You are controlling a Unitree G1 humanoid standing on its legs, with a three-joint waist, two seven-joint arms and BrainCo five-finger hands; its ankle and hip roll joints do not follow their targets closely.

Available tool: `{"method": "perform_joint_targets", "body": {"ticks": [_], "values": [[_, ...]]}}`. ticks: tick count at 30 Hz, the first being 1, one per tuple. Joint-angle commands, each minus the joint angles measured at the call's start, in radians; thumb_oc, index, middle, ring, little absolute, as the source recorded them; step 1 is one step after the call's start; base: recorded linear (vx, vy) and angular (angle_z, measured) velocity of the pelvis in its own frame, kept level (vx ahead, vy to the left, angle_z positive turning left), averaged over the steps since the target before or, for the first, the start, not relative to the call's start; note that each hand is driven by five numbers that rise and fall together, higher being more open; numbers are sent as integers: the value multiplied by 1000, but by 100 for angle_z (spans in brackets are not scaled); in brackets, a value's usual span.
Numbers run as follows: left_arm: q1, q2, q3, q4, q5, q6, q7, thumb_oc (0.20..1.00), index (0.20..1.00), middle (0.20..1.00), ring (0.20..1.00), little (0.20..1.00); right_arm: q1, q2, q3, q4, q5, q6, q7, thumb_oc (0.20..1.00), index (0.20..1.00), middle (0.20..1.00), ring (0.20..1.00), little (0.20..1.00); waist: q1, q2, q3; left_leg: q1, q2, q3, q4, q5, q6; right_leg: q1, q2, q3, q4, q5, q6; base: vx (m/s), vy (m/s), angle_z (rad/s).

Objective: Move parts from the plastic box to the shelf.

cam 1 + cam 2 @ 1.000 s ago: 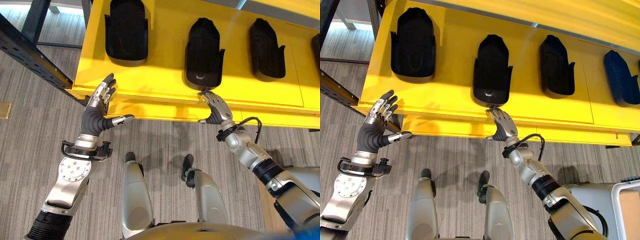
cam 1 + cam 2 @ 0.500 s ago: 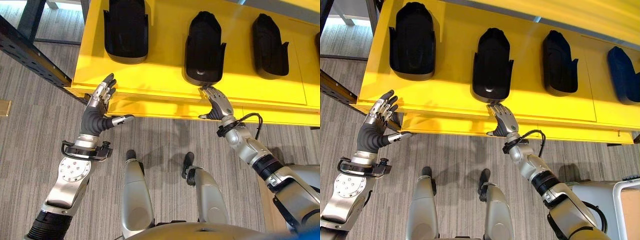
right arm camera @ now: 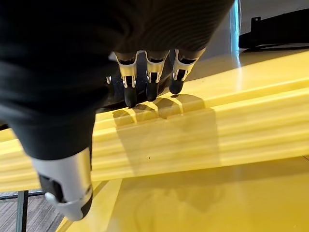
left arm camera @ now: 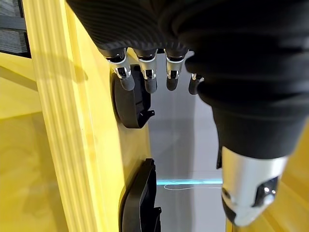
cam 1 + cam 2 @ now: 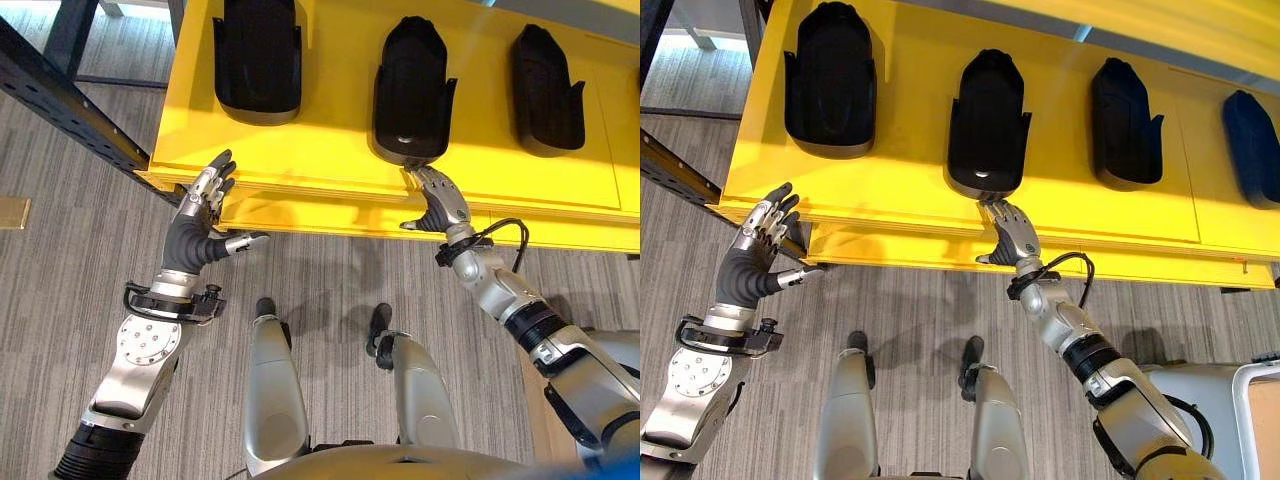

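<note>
The right hand [image 5: 438,205] has its fingers straight and spread, holding nothing; the dark fingertips [image 3: 150,91] rest at the near end of the middle part [image 5: 411,92], on the front edge of the shelf [image 5: 330,165], with the thumb hanging below the lip. That part is a glossy black moulded shell, rounded at its far end and broader toward the near end, with small wing-like tabs on both sides and a raised rim around a hollow middle. It lies flat on the yellow shelf with its long axis running away from the robot.

Two more black parts of the same shape lie in the row: one to the left [image 5: 257,57] and one to the right [image 5: 546,92], each well apart from its neighbour. Farther right lies a dark blue part [image 5: 1252,135].

The left hand [image 5: 198,224] is relaxed and empty, fingers extended upward beside the shelf's left front corner, thumb pointing right.
</note>
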Motion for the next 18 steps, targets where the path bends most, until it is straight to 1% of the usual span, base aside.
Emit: {"method": "perform_joint_targets", "body": {"ticks": [1, 18], "values": [[27, 32, 2, -69, -15, -61, -11, 1000, 1000, 1000, 1000, 1000, -67, -28, -60, 35, 24, 6, -20, 1000, 1000, 1000, 1000, 1000, 16, 1, -23, -41, -3, -59, -67, 59, 46, 52, -69, 23, 22, 18, 74, 0, 0, 0], [29, 37, 3, -61, -25, -61, -25, 1000, 1000, 1000, 1000, 1000, -128, -72, -56, 91, 25, 18, -19, 1000, 1000, 1000, 1000, 1000, 23, 10, -16, -51, -9, -61, -59, 59, 47, 34, -72, 26, 43, 11, 70, 0, 0, 0]]}}
